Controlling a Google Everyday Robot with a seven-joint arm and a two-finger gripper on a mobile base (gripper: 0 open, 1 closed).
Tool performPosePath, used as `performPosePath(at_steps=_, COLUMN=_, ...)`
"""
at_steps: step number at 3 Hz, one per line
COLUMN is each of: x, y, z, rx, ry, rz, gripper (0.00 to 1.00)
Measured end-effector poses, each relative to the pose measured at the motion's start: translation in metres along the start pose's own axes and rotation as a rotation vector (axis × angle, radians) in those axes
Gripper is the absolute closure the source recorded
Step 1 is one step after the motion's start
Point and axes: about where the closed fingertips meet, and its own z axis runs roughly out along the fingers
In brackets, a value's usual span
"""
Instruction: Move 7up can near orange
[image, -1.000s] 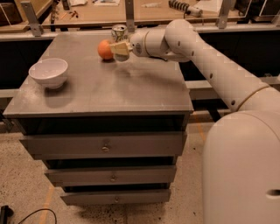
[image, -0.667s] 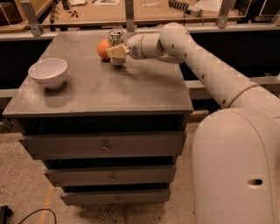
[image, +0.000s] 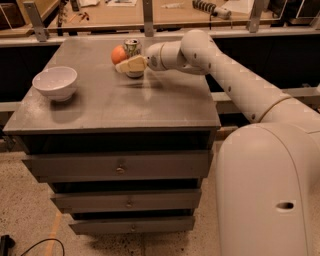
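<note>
The 7up can (image: 132, 47), silver with a shiny top, stands upright at the far middle of the grey table top (image: 115, 107). It is right next to the orange (image: 118, 54), which lies on its left, almost touching. My gripper (image: 131, 65) reaches in from the right and is open around the can's lower body. A cream finger (image: 131, 63) crosses in front of the can and hides its lower part. The can's base seems to rest on the table.
A white bowl (image: 55, 82) stands at the left of the table top. The table is a drawer cabinet with several drawers (image: 119, 166). A wooden workbench with a rail (image: 150, 30) runs behind it. My arm (image: 235, 85) spans the table's right side.
My gripper has carried the can a little to the left, closer to the orange. The orange and the bowl have not moved.
</note>
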Motion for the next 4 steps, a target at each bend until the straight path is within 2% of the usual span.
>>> performPosePath(at_steps=1, x=-0.005, y=0.000, z=-0.020, rx=0.011, ry=-0.005, rz=-0.020, gripper=0.00)
performPosePath(at_steps=2, x=-0.027, y=0.002, z=-0.092, rx=0.048, ry=-0.043, rz=-0.066, gripper=0.00)
performPosePath(at_steps=3, x=-0.040, y=0.003, z=-0.165, rx=0.136, ry=-0.088, rz=-0.093, gripper=0.00)
performPosePath(at_steps=4, x=-0.037, y=-0.001, z=-0.178, rx=0.153, ry=-0.086, rz=-0.089, gripper=0.00)
